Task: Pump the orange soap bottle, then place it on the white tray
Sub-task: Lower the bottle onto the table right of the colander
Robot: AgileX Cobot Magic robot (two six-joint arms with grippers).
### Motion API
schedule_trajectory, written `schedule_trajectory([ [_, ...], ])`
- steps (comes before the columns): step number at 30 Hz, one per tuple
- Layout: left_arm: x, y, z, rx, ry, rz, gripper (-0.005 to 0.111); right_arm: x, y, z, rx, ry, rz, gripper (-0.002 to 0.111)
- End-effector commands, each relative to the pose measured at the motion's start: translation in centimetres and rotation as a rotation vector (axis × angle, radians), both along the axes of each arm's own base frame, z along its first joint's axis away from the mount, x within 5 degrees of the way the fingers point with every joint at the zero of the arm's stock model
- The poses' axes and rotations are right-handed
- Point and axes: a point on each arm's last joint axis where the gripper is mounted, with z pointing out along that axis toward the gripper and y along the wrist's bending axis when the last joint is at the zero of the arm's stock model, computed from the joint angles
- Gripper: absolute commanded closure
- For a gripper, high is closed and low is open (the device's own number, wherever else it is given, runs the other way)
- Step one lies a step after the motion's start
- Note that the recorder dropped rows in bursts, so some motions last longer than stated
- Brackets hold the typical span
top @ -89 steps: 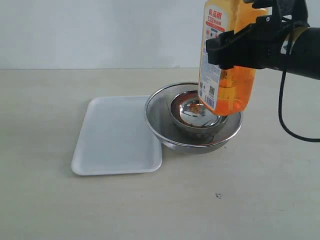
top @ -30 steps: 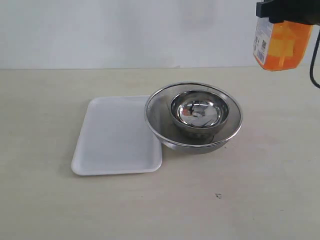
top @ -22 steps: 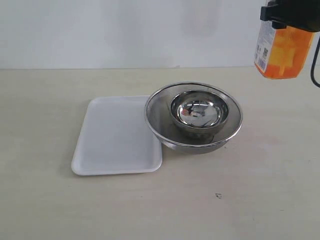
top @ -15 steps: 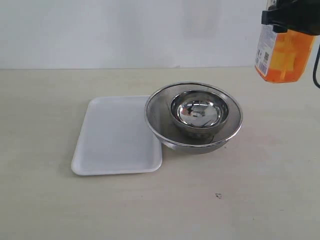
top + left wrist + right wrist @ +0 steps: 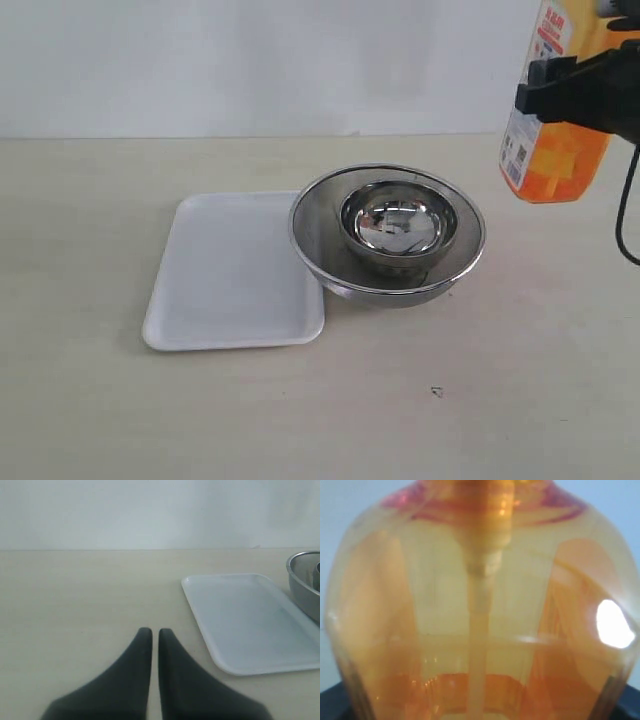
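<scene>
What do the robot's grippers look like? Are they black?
Yes. The left gripper has two dark grey, smooth fingers that curve to narrow tips. The right gripper is black and blocky, with a thin black cable looping down.

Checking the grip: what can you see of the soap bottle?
The bottle is translucent orange plastic with a white-and-red printed label on one face. The right wrist view shows a dip tube inside; the liquid looks to fill only its lower part. It hangs roughly upright in the air, right of the bowls, clamped around its middle by the right gripper. Nothing else touches it. Its pump head is out of frame.
</scene>
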Motion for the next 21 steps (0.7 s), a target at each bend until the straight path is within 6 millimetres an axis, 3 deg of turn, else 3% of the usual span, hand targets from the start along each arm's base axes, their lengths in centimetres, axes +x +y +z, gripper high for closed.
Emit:
schedule_trajectory([
  [1,0.0,0.0,-0.1,-0.005,-0.001,-0.001,0.102,0.7,0.0,0.4,-0.003,-0.113,0.014,0.109],
  [8,0.0,0.0,-0.1,-0.005,-0.001,-0.001,0.102,1.3,0.1,-1.0,0.006,-0.084,0.013,0.109],
  [16,0.0,0.0,-0.1,-0.005,-0.001,-0.001,0.102,0.4,-0.1,-4.2,0.003,-0.074,0.009,0.109],
  [21,0.0,0.0,-0.1,-0.005,-0.001,-0.001,0.102,0.3,-0.1,-4.5,0.001,-0.061,0.009,0.109],
])
